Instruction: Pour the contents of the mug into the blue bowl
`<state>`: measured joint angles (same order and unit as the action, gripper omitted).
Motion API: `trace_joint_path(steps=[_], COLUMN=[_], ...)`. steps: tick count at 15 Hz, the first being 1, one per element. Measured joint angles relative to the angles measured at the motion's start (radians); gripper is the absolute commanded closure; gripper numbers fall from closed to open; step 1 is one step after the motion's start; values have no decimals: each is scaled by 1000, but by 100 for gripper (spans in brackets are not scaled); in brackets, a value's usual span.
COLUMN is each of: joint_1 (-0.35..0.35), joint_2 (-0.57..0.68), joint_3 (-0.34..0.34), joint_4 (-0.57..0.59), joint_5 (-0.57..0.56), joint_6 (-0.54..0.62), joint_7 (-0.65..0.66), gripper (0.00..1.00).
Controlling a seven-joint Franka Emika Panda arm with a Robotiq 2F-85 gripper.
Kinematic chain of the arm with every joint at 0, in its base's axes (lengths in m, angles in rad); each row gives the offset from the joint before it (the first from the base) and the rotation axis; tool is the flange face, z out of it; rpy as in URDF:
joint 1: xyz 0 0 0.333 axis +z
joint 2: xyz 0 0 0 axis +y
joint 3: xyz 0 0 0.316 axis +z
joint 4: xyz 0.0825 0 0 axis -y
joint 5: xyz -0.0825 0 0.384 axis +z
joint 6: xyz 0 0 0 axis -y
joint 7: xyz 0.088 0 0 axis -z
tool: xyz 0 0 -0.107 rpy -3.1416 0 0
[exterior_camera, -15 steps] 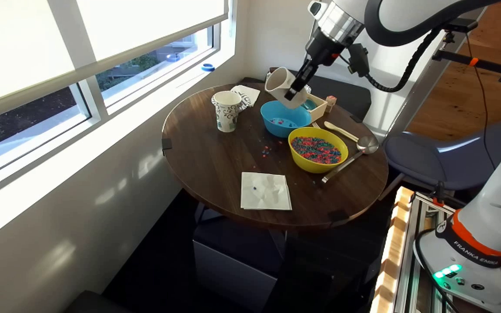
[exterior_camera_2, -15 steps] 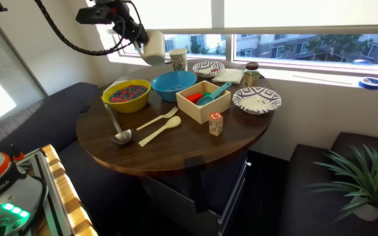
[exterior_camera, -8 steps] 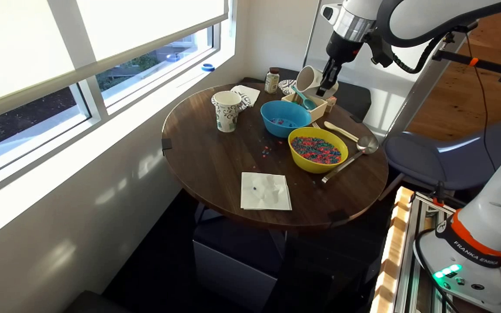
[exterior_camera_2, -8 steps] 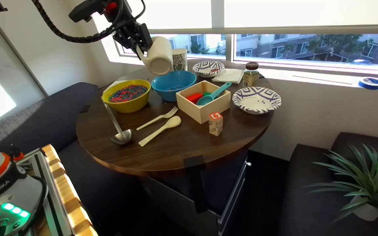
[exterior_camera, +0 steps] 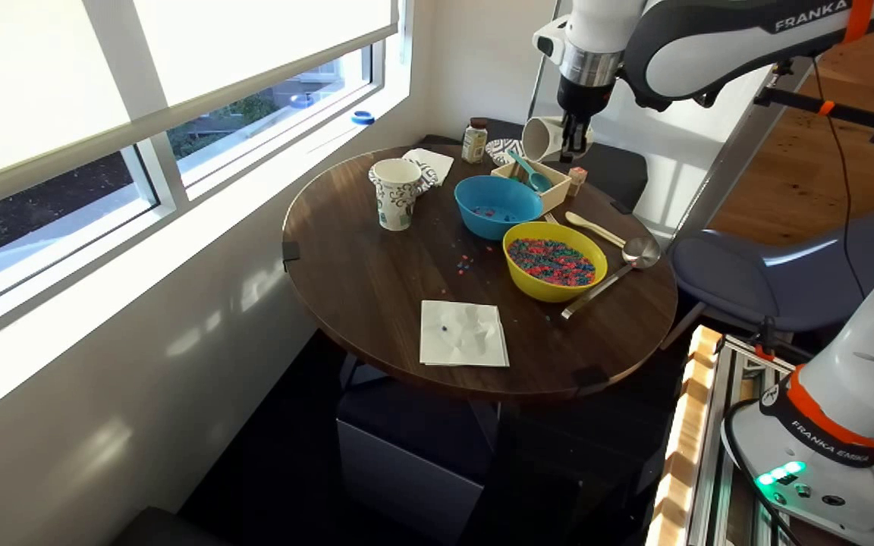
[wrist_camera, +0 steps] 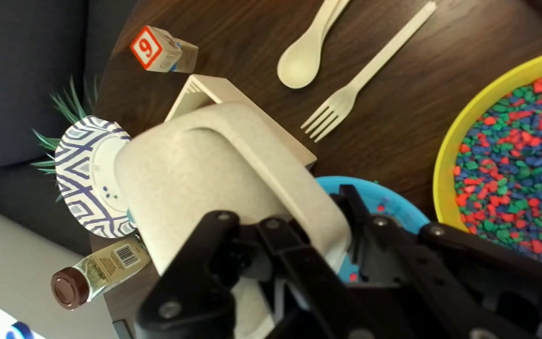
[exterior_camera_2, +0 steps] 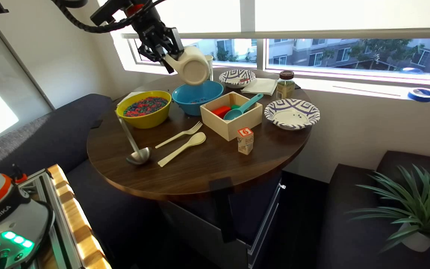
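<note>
gripper (exterior_camera_2: 174, 62): jaws clamped on handle (wrist_camera: 281, 173) of mug (exterior_camera_2: 193, 70); mug held tilted above table (exterior_camera: 376, 280). blue bowl (exterior_camera: 480, 225): a few coloured bits (exterior_camera: 487, 212) inside.

This looks like an eating nook; whether in a home or an office cannot be told. A round dark-wood worktop (exterior_camera_2: 185, 175) stands beside a shaded window (exterior_camera_2: 312, 54), near dark seating (exterior_camera_2: 349, 203) and a potted plant (exterior_camera_2: 420, 209). It carries a patterned cup (exterior_camera: 396, 197), a fork (wrist_camera: 346, 96), a spoon (wrist_camera: 300, 60) and a jar (exterior_camera_2: 285, 86).
</note>
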<state>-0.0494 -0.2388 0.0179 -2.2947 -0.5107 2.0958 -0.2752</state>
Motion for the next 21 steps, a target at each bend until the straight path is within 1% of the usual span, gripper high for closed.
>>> trace_joint_path(steps=[5,10,16,18,21], joint_1=[22,63,119,135,152], joint_2=[100,175,241,262,295], joint_3=[30,52,86,93,99], joint_4=[56,99,128,129,129], joint_5=[-113,-239,-419,-466,-529], joint_6=[-93,-187,-332,-360,-372], joint_7=[1,5,63,78,100], gripper=[99,99,99,99,99])
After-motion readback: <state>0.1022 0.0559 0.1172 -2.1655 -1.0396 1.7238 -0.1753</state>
